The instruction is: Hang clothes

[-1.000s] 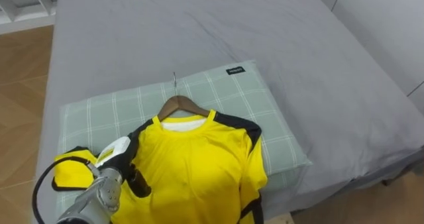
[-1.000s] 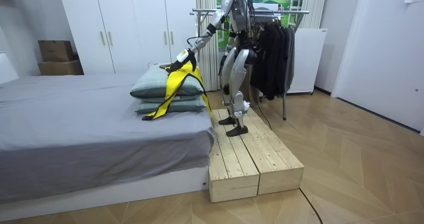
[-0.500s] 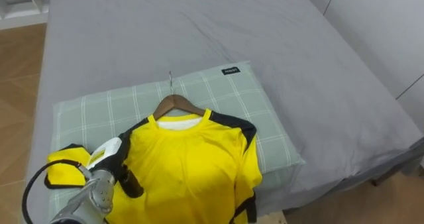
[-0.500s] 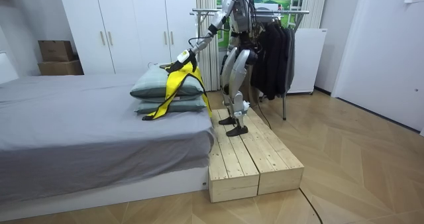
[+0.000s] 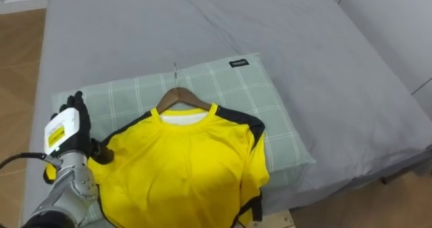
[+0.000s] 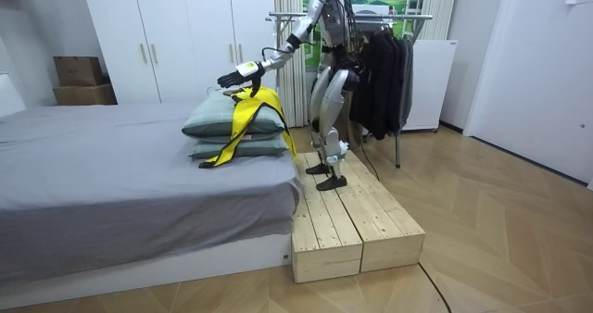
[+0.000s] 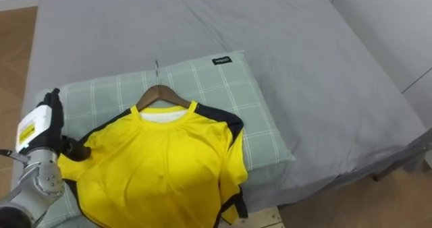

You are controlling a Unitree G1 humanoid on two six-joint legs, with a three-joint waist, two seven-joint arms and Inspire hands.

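**One shirt, one hanger, flat on the top pillow**

One yellow T-shirt (image 5: 182, 167) with black trim at the shoulders, smooth and a little creased. Threaded on one wooden hanger (image 5: 179, 96) with a curved bar and a thin metal hook pointing up the bed. Spread flat over a pale green checked pillow (image 5: 270, 113), hem hanging past the pillow's near edge.

Two pillows in all in the room view, the checked one stacked on a lower pillow (image 6: 236, 150). Both at the end of one grey bed (image 5: 202, 25), its sheet soft and faintly wrinkled, with wide bare cloth beyond the hook and to the right. Wood floor (image 5: 20, 52) along the bed's left edge.

One left hand (image 5: 71, 130), fingers straight and apart, clamped on nothing. Raised over the pillow's left end, just beside the shirt's sleeve.

Standing on one pale plank platform (image 6: 352, 225) against the bed's side. Behind it, one clothes rail (image 6: 371, 17) with dark garments (image 6: 384, 81) hanging.
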